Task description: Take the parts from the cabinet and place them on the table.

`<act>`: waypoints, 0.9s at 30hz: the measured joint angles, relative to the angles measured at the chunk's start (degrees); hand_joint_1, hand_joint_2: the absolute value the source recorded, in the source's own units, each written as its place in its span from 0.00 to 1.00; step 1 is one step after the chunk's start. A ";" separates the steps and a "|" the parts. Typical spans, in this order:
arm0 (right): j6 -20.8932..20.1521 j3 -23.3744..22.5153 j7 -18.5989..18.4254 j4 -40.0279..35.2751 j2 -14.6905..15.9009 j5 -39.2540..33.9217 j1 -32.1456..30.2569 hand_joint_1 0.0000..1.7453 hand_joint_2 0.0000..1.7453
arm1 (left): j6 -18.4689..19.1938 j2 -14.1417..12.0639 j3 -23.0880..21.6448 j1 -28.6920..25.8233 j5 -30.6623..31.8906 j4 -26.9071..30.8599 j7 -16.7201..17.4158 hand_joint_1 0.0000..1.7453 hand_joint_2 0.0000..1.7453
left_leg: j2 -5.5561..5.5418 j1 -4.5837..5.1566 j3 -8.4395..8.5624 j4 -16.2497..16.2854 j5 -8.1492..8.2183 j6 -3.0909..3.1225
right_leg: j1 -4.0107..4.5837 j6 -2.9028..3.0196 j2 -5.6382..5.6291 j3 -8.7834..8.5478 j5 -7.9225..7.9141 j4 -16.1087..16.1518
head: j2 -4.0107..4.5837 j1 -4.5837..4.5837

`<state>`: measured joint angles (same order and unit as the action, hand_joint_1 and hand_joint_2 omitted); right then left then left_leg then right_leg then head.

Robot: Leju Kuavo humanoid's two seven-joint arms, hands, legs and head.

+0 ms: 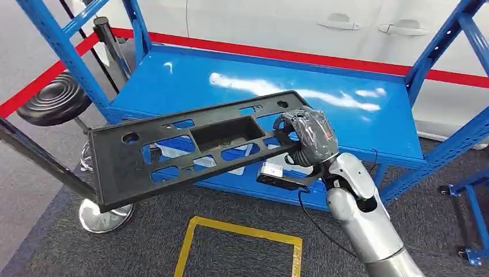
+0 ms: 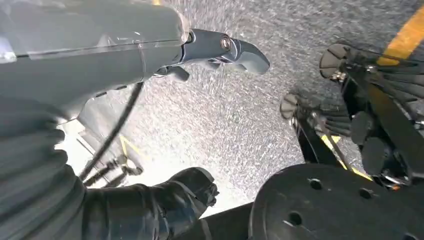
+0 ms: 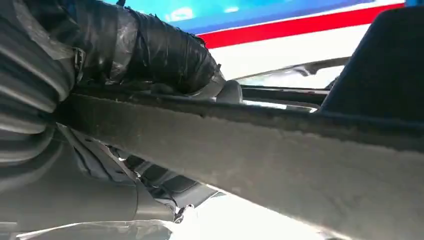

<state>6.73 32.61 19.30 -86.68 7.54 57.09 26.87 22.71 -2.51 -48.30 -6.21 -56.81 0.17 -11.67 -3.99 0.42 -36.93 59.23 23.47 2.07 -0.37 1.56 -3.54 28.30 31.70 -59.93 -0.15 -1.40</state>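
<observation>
Above blue worktop [image 1: 357,124] near edge: right hand [image 1: 305,137] grasps black plastic panel [image 1: 190,151] by right end, holding it flat, likely for laying down. Left hand [image 2: 165,210] hangs, state unclear.

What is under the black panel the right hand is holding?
Through the black panel's cutouts the blue shelf shows, with grey floor below its near-left end. The right hand grips its right end; what lies beneath the solid parts is covered.

A glossy blue shelf [image 1: 323,109] (framed by blue uprights) was seen above a dark grey carpeted floor [image 1: 173,213] marked with yellow tape [image 1: 242,231].
</observation>
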 joint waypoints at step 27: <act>-2.25 0.72 -4.57 3.80 -2.75 1.44 2.56 1.00 1.00 | -0.50 -0.28 0.09 0.90 1.18 -0.11 0.44 0.00 1.00 | 4.09 -0.76 2.44 -1.36 1.38 0.50 | -0.87 -2.46 3.83 11.30 -0.02 -15.48 | 0.00 -0.09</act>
<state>4.48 33.33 14.73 -82.88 4.79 58.53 29.44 22.21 -2.80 -48.22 -5.31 -55.63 0.07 -11.23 0.10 -0.34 -34.50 57.87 24.85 2.56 -1.24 -0.91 0.29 39.60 31.68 -75.41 -0.15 -1.49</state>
